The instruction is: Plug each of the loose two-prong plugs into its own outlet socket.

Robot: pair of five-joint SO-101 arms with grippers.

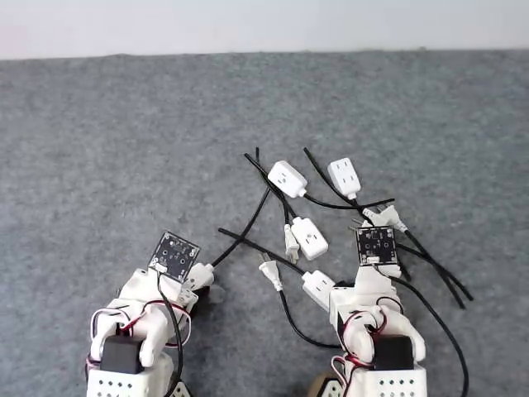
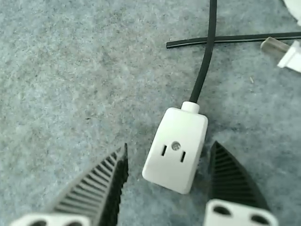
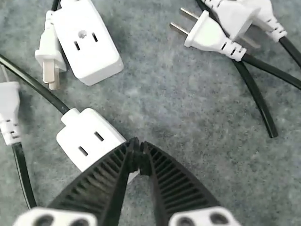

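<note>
Finds left gripper (image 2: 169, 147) jaws apart astride the first socket (image 2: 176, 150) toward the table's (image 1: 99, 149) near edge; right gripper (image 3: 137, 143) jaws together, tips at the second socket (image 3: 89, 139). Risks shoving either socket aside or dragging neighbours by crossed cords (image 1: 246, 223). Reveals slot faces from the wrists; maps the whole tangle and loose plugs (image 1: 269, 275) from high.

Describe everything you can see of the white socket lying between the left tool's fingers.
The socket is a rounded, white, plastic-looking block lying face up on the grey carpet. Its face shows two empty slots and a round screw head. A black cord leaves one short end. The open left tool straddles it.
</note>
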